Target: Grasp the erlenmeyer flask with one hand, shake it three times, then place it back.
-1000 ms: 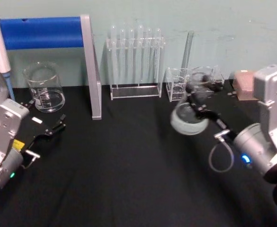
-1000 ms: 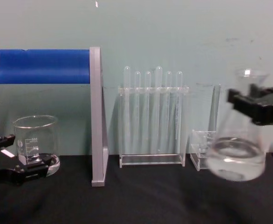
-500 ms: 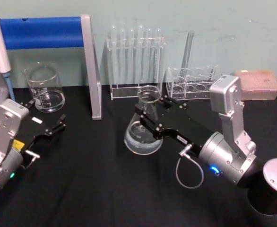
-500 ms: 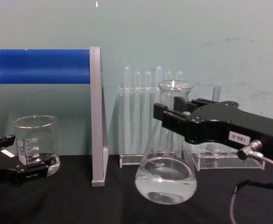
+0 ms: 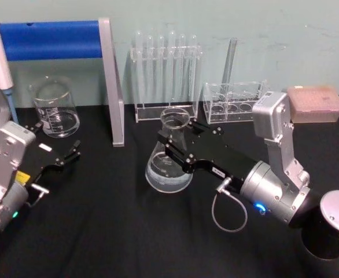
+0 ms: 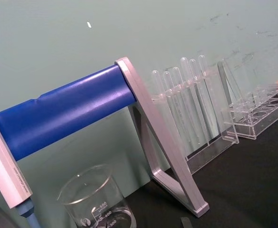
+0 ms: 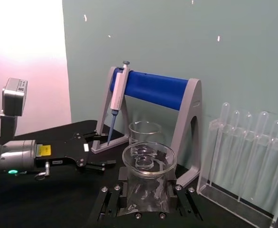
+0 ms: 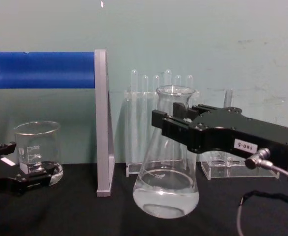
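The right gripper point(image 5: 180, 138) is clamped on the neck of the one erlenmeyer flask point(image 5: 168, 168), with a finger on each side just under the flared rim. The flask is upright, with clear liquid pooled in its wide base, just in front of the test tube rack point(image 5: 158, 111). Its bottom is held up in the air above the black table point(image 5: 117, 220). Six test tubes point(image 5: 171, 52) stand in the rack. Just right of the rack is one low clear holder point(image 5: 233, 101) carrying one tall glass tube point(image 5: 230, 61). Left of the rack are one blue-barred stand point(image 5: 48, 39) and one beaker point(image 5: 54, 107). The left gripper point(image 5: 62, 159) rests nearer the robot, its fingers apart.
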Robot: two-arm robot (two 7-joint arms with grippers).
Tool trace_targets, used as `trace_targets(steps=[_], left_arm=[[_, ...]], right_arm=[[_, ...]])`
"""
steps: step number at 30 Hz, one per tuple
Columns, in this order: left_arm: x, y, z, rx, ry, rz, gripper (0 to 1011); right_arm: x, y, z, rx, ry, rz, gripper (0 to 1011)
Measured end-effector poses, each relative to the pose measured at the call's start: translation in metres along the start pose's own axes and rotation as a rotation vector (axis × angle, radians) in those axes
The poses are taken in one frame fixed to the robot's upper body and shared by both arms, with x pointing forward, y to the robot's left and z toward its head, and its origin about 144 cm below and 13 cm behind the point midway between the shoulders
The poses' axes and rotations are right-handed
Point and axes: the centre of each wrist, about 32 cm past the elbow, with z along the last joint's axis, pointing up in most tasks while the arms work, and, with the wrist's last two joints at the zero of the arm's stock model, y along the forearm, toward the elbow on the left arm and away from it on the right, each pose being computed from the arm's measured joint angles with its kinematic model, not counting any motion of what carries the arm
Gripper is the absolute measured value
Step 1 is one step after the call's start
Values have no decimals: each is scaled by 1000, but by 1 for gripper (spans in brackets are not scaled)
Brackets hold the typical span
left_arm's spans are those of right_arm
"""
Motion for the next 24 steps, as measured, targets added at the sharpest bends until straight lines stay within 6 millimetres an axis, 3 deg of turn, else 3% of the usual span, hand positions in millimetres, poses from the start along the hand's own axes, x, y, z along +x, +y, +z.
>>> trace_targets(steps=[24], left_arm=[[0,0,0,0,0,0,1001]], right_arm=[[27,-3,-11,-44,-1,79,457]])
